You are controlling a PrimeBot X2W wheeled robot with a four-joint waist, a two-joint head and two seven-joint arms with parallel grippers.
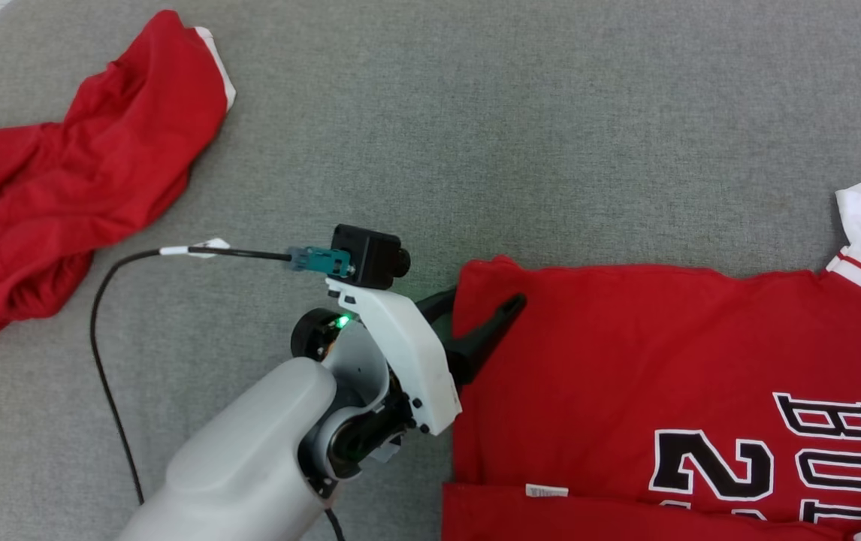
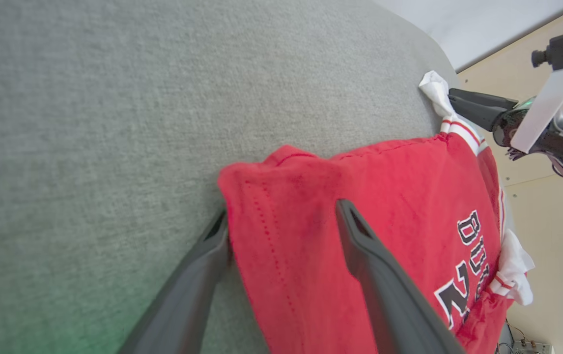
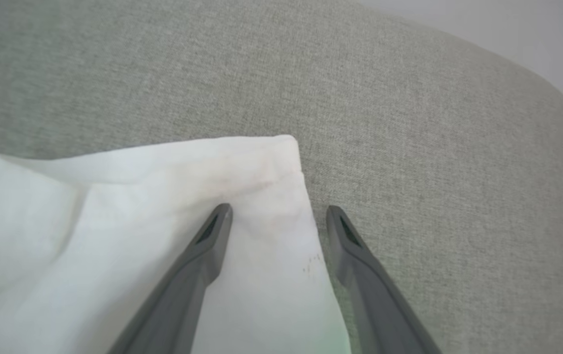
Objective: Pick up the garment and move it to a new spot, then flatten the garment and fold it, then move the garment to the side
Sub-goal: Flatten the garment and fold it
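Straddling the ten-o'clock corner of the red jersey (image 1: 626, 361), the left gripper (image 1: 479, 306) gapes wide; the right gripper (image 3: 279, 212), also wide, straddles the white sleeve (image 3: 139, 221).

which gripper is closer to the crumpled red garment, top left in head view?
Left. The left gripper straddles the jersey at its corner nearest the crumpled red garment; the right gripper straddles its white sleeve at the far end.

the bench (image 1: 475, 113) is viewed steeply from above by the head camera. a hem corner of the jersey (image 1: 626, 361), near the centre there, is shared closely by the left wrist view; its white sleeve (image 3: 139, 236) is faced closely from the right wrist.
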